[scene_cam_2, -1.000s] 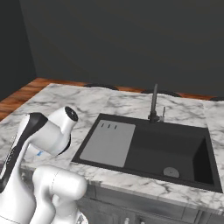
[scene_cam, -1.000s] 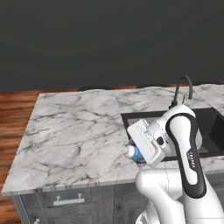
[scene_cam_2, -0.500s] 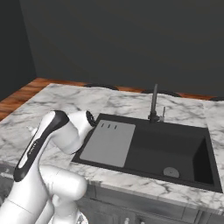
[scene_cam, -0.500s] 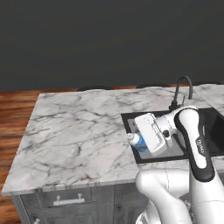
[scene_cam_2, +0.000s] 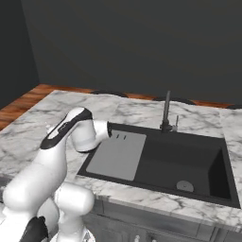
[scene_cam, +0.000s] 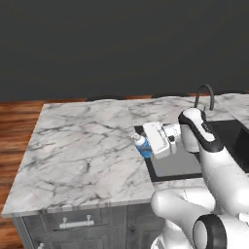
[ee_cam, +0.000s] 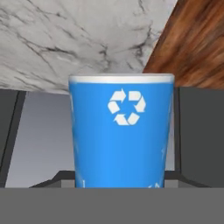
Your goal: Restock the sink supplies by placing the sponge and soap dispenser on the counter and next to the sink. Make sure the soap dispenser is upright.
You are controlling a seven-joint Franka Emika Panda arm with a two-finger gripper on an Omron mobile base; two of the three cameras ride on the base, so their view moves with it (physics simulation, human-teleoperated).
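Left base view is showing the gripper (scene_cam: 146, 146) holding the soap dispenser (scene_cam: 142, 146) tilted slightly in the air, over the left edge of the sink (scene_cam: 181, 165) where it is meeting the counter (scene_cam: 85, 151). Its jaws are clamping on the blue bottle. Hand view is showing the soap dispenser (ee_cam: 121, 131) close up, with a white recycling mark on it and marble behind. Right base view is showing the faucet (scene_cam_2: 166, 112) standing behind the sink (scene_cam_2: 160, 163).

Dark wall (scene_cam: 121, 44); wood floor (scene_cam: 17, 116); cabinet handle (scene_cam: 77, 223).
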